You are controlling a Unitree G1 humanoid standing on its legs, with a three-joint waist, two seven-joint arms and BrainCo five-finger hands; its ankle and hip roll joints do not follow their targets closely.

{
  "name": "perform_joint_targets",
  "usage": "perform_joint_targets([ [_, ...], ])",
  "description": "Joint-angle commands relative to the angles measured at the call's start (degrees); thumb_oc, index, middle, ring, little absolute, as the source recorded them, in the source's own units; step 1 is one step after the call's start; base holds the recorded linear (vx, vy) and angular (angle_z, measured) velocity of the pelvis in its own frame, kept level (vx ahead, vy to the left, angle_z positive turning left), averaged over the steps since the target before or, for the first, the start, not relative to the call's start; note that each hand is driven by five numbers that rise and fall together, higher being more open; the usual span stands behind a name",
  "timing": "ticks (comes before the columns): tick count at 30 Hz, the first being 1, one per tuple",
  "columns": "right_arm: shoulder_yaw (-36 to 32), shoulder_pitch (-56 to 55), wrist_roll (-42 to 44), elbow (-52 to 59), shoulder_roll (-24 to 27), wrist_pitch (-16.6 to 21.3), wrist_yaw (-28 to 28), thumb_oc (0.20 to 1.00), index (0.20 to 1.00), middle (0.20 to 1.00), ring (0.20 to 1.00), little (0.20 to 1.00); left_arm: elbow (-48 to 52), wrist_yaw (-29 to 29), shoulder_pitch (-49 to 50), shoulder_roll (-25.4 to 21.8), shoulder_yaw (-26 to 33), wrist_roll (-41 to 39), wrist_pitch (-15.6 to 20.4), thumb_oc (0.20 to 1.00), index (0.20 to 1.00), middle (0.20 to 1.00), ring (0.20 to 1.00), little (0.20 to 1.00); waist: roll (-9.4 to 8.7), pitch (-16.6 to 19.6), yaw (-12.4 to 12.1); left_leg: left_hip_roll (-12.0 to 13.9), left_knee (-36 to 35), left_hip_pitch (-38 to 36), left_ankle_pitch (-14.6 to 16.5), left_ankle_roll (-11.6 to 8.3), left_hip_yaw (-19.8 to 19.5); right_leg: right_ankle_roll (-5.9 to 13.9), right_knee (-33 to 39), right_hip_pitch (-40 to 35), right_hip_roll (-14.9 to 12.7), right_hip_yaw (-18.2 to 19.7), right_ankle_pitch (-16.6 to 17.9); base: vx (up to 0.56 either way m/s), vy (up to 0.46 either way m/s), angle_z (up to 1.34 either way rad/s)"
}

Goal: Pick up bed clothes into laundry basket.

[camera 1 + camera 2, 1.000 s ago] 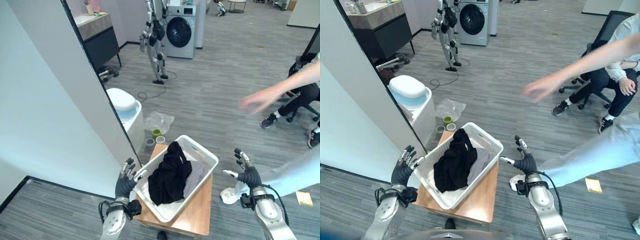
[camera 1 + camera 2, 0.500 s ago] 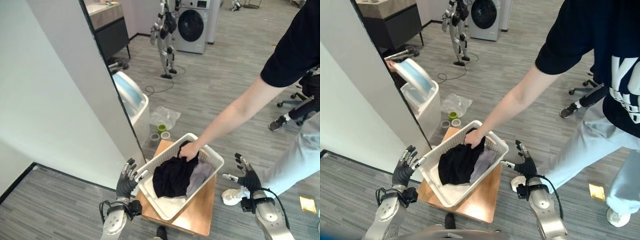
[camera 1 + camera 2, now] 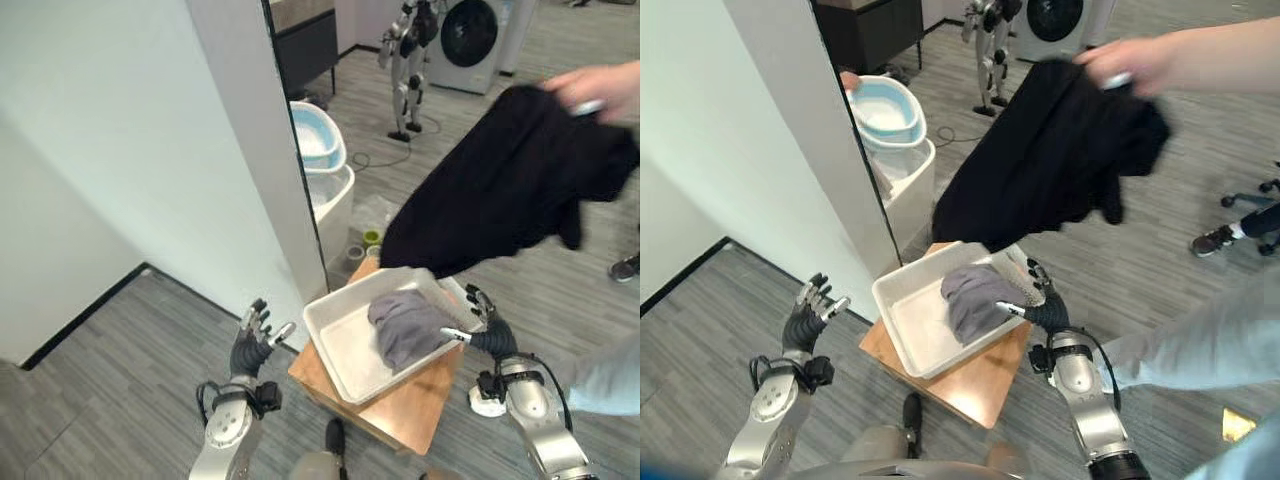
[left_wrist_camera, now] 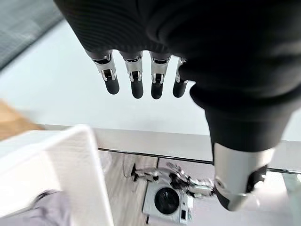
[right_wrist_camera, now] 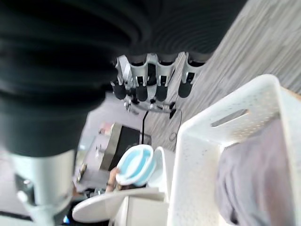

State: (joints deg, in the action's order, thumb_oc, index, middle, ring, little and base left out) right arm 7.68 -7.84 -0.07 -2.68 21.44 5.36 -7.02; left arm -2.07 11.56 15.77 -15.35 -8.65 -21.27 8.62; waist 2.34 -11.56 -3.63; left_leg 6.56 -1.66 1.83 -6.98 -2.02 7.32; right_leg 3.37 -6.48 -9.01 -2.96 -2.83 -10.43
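Above white laundry basket (image 3: 345, 345), person's hand (image 3: 590, 88) lifting black garment (image 3: 500, 190), grey cloth (image 3: 405, 325) inside

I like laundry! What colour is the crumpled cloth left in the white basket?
Grey crumpled cloth, clearest in the left eye view.

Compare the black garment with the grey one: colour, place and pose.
The black garment hangs spread in the air from a person's hand, above the white laundry basket. The grey garment lies bunched inside that basket, at its end nearer the robot's right hand. The black one looks larger. Both are limp cloth.
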Motion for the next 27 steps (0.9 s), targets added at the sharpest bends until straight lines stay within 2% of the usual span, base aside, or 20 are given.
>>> perform_joint_targets([
  [1, -1.46, 3.44, -0.49, 1.95, 0.74, 2.06, -0.92, 1.000, 1.000, 1.000, 1.000, 1.000, 1.04, -0.79, -4.30, -0.28, -0.66, -0.47, 2.70, 1.000, 1.000, 1.000, 1.000, 1.000, -1.78, 0.34, -0.07, 1.32, 3.92, 0.05, 2.25, -3.52, 1.00, -1.23, 8.26, -6.41, -0.30, -2.54, 0.70, -0.15, -0.108, 0.26],
  [5, -1.31, 3.37, -0.14, 1.67, 1.12, 1.97, -1.41, 1.000, 1.000, 1.000, 1.000, 1.000, 0.81, -0.63, -3.86, 0.48, -1.01, -1.11, 2.63, 1.000, 1.000, 1.000, 1.000, 1.000, -1.24, -1.10, 0.41, 2.58, 2.23, 0.69, -1.61, -5.31, 1.16, -1.66, 11.19, -7.66, 0.24, -4.98, 2.22, -0.19, -0.076, 0.41],
  [6, -1.50, 3.42, -0.24, 1.58, 1.32, 1.87, -1.42, 1.000, 1.000, 1.000, 1.000, 1.000, 0.87, -0.87, -3.83, 0.77, -0.91, -1.28, 2.66, 1.000, 1.000, 1.000, 1.000, 1.000, -1.46, -1.43, 0.96, 2.87, 2.85, 1.03, -1.11, -4.94, 3.53, -1.73, 11.39, -7.07, -0.14, -5.99, 2.84, -0.31, -0.054, 0.28],
  [7, -1.56, 3.47, -0.34, 1.69, 1.47, 1.87, -1.46, 1.000, 1.000, 1.000, 1.000, 1.000, 0.93, -0.98, -3.84, 0.84, -0.95, -1.39, 2.73, 1.000, 1.000, 1.000, 1.000, 1.000, -1.84, -1.66, 1.56, 3.24, 5.08, 1.14, -0.03, -4.50, 6.24, -1.77, 11.35, -6.20, -0.63, -6.86, 3.32, -0.37, -0.084, 0.28],
  [9, -1.73, 3.43, -0.44, 1.69, 1.78, 1.85, -1.66, 1.000, 1.000, 1.000, 1.000, 1.000, 1.24, -1.51, -3.43, 0.85, -0.89, -1.70, 2.82, 1.000, 1.000, 1.000, 1.000, 1.000, -3.22, -2.16, 2.94, 4.91, 16.59, 1.44, 5.66, -3.65, 12.36, -2.24, 11.02, -4.57, -2.14, -9.66, 4.20, -0.37, -0.123, 0.74],
  [10, -1.91, 3.33, -0.34, 1.72, 1.85, 1.86, -1.70, 1.000, 1.000, 1.000, 1.000, 1.000, 1.32, -1.85, -3.36, 0.81, -0.82, -1.87, 2.85, 1.000, 1.000, 1.000, 1.000, 1.000, -3.78, -2.08, 3.33, 5.55, 21.30, 0.64, 7.05, -3.67, 13.98, -2.47, 10.99, -3.72, -2.72, -10.72, 4.85, -0.30, -0.106, 0.75],
  [12, -2.13, 3.44, -0.10, 1.35, 1.71, 1.66, -1.80, 1.000, 1.000, 1.000, 1.000, 1.000, 1.34, -2.51, -3.00, 0.76, -0.80, -2.13, 2.76, 1.000, 1.000, 1.000, 1.000, 1.000, -3.97, -1.50, 4.06, 6.29, 28.85, -1.78, 10.65, -3.93, 14.25, -2.63, 11.16, -2.85, -3.34, -13.26, 5.72, -0.23, -0.058, 0.24],
  [13, -2.25, 3.43, 0.09, 1.34, 1.64, 1.65, -1.62, 1.000, 1.000, 1.000, 1.000, 1.000, 1.22, -2.71, -2.87, 0.76, -0.74, -2.16, 2.62, 1.000, 1.000, 1.000, 1.000, 1.000, -4.17, -1.07, 4.36, 6.59, 31.16, -3.67, 11.24, -4.19, 14.54, -2.72, 11.07, -2.30, -3.68, -14.65, 6.06, -0.20, -0.030, 0.21],
  [14, -2.33, 3.52, 0.16, 1.39, 1.76, 1.72, -1.39, 1.000, 1.000, 1.000, 1.000, 1.000, 1.12, -2.90, -2.99, 0.74, -0.67, -2.19, 2.49, 1.000, 1.000, 1.000, 1.000, 1.000, -4.24, -0.51, 4.99, 8.09, 33.38, -6.60, 11.53, -4.60, 15.77, -2.90, 11.06, -1.68, -3.90, -16.64, 6.19, -0.09, -0.006, 0.42],
  [15, -2.48, 3.40, 0.19, 1.19, 1.76, 1.68, -1.31, 1.000, 1.000, 1.000, 1.000, 1.000, 1.11, -3.13, -2.81, 0.56, -0.58, -2.24, 2.40, 1.000, 1.000, 1.000, 1.000, 1.000, -3.46, 0.05, 5.72, 10.09, 34.01, -9.75, 12.91, -5.73, 15.65, -2.73, 11.02, -1.90, -3.18, -17.88, 5.28, -0.10, 0.000, 0.61],
  [16, -2.48, 3.45, 0.20, 1.23, 1.80, 1.69, -1.31, 1.000, 1.000, 1.000, 1.000, 1.000, 1.14, -3.12, -2.85, 0.60, -0.55, -2.23, 2.40, 1.000, 1.000, 1.000, 1.000, 1.000, -3.94, -0.06, 5.75, 9.76, 33.69, -9.46, 11.90, -4.86, 16.59, -3.00, 10.94, -1.35, -3.77, -18.43, 6.15, -0.08, 0.074, 0.80],
  [17, -2.82, 3.77, 0.34, 1.14, 1.72, 1.81, -1.19, 1.000, 1.000, 1.000, 1.000, 1.000, 0.98, -3.31, -3.23, 0.37, -0.40, -2.12, 2.04, 1.000, 1.000, 1.000, 1.000, 1.000, -3.18, 1.46, 7.16, 12.97, 32.09, -15.02, 11.52, -6.61, 18.68, -2.62, 10.91, -0.19, -3.86, -21.75, 5.59, -0.10, 0.056, 0.77],
  [18, -2.77, 3.80, 0.36, 1.11, 1.77, 1.83, -1.18, 1.000, 1.000, 1.000, 1.000, 1.000, 1.00, -3.32, -3.20, 0.42, -0.36, -2.12, 2.01, 1.000, 1.000, 1.000, 1.000, 1.000, -3.10, 1.33, 7.31, 13.07, 31.91, -15.25, 11.40, -6.78, 18.56, -2.65, 10.94, -0.45, -3.72, -21.88, 5.51, -0.19, 0.167, 1.16],
  [19, -3.28, 4.05, 0.59, 0.79, 1.82, 1.95, -1.33, 1.000, 1.000, 1.000, 1.000, 1.000, 0.85, -3.49, -3.86, -0.10, -0.39, -2.29, 1.62, 1.000, 1.000, 1.000, 1.000, 1.000, -2.82, 2.75, 8.85, 16.40, 27.45, -19.59, 8.28, -7.91, 22.63, -2.64, 10.62, 1.06, -4.75, -26.41, 5.65, -0.25, 0.194, 1.06],
  [22, -4.51, 3.21, 0.68, 0.54, 1.82, 2.12, -1.45, 1.000, 1.000, 1.000, 1.000, 1.000, 1.10, -4.24, -4.52, -0.98, -0.51, -2.42, 0.72, 1.000, 1.000, 1.000, 1.000, 1.000, -2.24, 4.97, 11.30, 21.10, 14.70, -24.96, 0.93, -10.30, 31.87, -2.28, 8.26, 3.85, -7.94, -34.11, 5.72, -0.30, 0.295, 1.54],
  [23, -5.03, 3.09, 0.61, 0.57, 1.91, 2.11, -1.77, 1.000, 1.000, 1.000, 1.000, 1.000, 1.24, -4.63, -4.74, -1.28, -0.70, -2.31, 0.55, 1.000, 1.000, 1.000, 1.000, 1.000, -2.23, 5.18, 11.48, 22.45, 12.46, -24.41, -0.88, -11.16, 34.41, -1.85, 8.17, 4.20, -9.21, -35.79, 6.14, -0.20, 0.221, 2.37],
  [24, -5.09, 3.08, 0.60, 0.55, 1.90, 2.13, -1.78, 1.000, 1.000, 1.000, 1.000, 1.000, 1.29, -4.65, -4.74, -1.30, -0.74, -2.33, 0.50, 1.000, 1.000, 1.000, 1.000, 1.000, -2.22, 5.35, 11.62, 22.31, 11.85, -24.35, -1.33, -11.24, 34.29, -1.78, 8.14, 4.27, -9.23, -36.04, 6.14, -0.16, 0.200, 1.45],
  [25, -5.84, 2.71, 0.28, 0.83, 2.17, 1.97, -1.67, 1.000, 1.000, 1.000, 1.000, 1.000, 1.66, -5.30, -4.62, -1.41, -0.44, -2.54, 0.33, 1.000, 1.000, 1.000, 1.000, 1.000, -2.08, 5.70, 11.93, 22.03, 9.13, -24.26, -1.70, -11.44, 35.68, -1.42, 7.44, 4.52, -10.64, -37.55, 7.07, -0.20, 0.277, 1.38],
  [26, -6.69, 2.27, -0.76, 1.35, 2.67, 1.94, -1.66, 1.000, 1.000, 1.000, 1.000, 1.000, 2.17, -6.14, -4.53, -1.77, -0.14, -2.38, 0.11, 1.000, 1.000, 1.000, 1.000, 1.000, -2.04, 5.92, 11.76, 21.00, 4.80, -23.49, -1.05, -12.00, 37.42, -0.27, 6.81, 4.89, -13.31, -40.21, 9.16, -0.27, 0.416, 1.18],
  [27, -6.97, 2.62, -1.35, 1.62, 3.08, 1.92, -1.89, 1.000, 1.000, 1.000, 1.000, 1.000, 2.64, -6.63, -4.25, -2.06, -0.24, -2.41, 0.00, 1.000, 1.000, 1.000, 1.000, 1.000, -1.95, 5.88, 11.80, 19.01, 2.60, -22.40, 0.95, -11.32, 36.67, 0.78, 6.49, 5.56, -15.27, -40.76, 10.82, -0.26, 0.460, 1.40],
])
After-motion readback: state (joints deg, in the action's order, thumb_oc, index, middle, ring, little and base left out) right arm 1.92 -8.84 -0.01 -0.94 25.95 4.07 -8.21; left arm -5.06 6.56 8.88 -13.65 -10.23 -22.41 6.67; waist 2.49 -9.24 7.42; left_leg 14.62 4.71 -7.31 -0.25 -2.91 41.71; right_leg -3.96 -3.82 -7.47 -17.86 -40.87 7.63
